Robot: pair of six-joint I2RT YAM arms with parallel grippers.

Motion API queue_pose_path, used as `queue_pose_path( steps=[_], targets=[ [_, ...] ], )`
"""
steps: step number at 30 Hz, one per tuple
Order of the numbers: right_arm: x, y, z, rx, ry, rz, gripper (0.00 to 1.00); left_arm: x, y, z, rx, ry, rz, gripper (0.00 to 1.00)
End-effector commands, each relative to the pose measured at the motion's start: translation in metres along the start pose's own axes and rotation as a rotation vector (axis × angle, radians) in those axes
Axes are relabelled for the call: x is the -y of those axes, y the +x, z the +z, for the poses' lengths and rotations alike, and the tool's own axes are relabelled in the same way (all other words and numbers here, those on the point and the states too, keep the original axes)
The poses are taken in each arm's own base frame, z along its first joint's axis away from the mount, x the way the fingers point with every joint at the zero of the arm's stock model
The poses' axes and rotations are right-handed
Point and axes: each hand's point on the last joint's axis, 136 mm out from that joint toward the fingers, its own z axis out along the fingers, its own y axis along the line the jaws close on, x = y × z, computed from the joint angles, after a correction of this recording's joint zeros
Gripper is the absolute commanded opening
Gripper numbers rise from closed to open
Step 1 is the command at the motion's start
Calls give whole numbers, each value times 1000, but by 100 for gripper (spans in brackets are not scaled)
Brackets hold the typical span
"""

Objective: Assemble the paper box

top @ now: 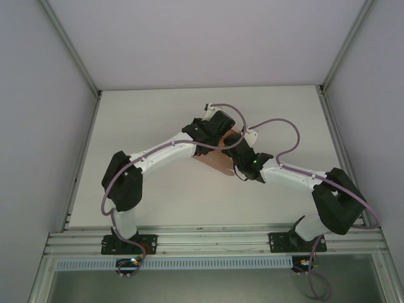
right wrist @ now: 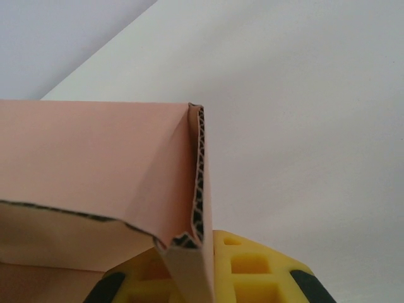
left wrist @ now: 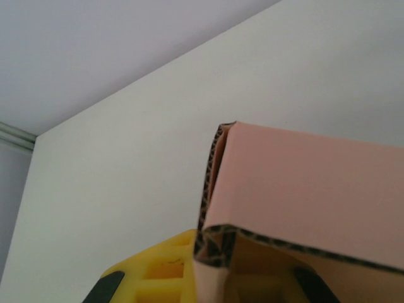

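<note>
The paper box (top: 216, 161) is salmon-pink corrugated card, partly folded, in the middle of the table where both arms meet. In the left wrist view, a folded wall of the paper box (left wrist: 303, 189) stands up between the yellow fingers (left wrist: 158, 271), and my left gripper (left wrist: 214, 278) is shut on its edge. In the right wrist view, another upright wall of the paper box (right wrist: 95, 158) runs down between the yellow fingers (right wrist: 265, 271), with my right gripper (right wrist: 196, 278) shut on it. From above, the left gripper (top: 218, 134) and the right gripper (top: 238, 150) cover most of the card.
The white table (top: 158, 120) is bounded by pale walls at the left, right and back. An aluminium rail (top: 214, 240) carrying the arm bases runs along the near edge. Purple cables (top: 278, 123) loop above the arms.
</note>
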Motion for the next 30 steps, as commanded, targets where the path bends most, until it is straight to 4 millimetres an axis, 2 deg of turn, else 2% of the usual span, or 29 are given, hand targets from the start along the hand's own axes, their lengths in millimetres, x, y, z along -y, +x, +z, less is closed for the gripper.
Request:
queue_pose_path(
  steps=[1, 5, 9, 12, 14, 16, 18, 19, 25, 30],
  targets=[
    [32, -10, 2, 74, 130, 16, 0, -28, -19, -1, 44, -11, -71, 0],
    [25, -12, 1, 72, 95, 7, 2, 2, -21, -15, 69, 99, 22, 0],
    [12, -12, -3, 49, 22, -22, 20, 27, -14, -20, 57, 200, 86, 0],
    [1, -14, -11, 38, -45, -29, 42, 34, -9, -21, 41, 238, 103, 0],
    [-2, -16, -19, 41, -90, -22, 60, 33, -7, -22, 39, 241, 106, 0],
    [-3, -19, -27, 41, -118, -22, 83, 32, -4, -24, 42, 251, 108, 0],
    [-3, -20, -35, 33, -138, -33, 97, 31, -3, -24, 43, 271, 103, 0],
    [-5, -19, -38, 24, -153, -50, 100, 30, -1, -25, 43, 279, 104, 0],
    [-10, -21, -66, -23, -230, -135, 100, 32, 7, -26, 41, 385, 149, 0],
    [5, -21, -97, -42, -283, -176, 100, 37, 35, -25, -32, 623, 312, 0]
  ],
)
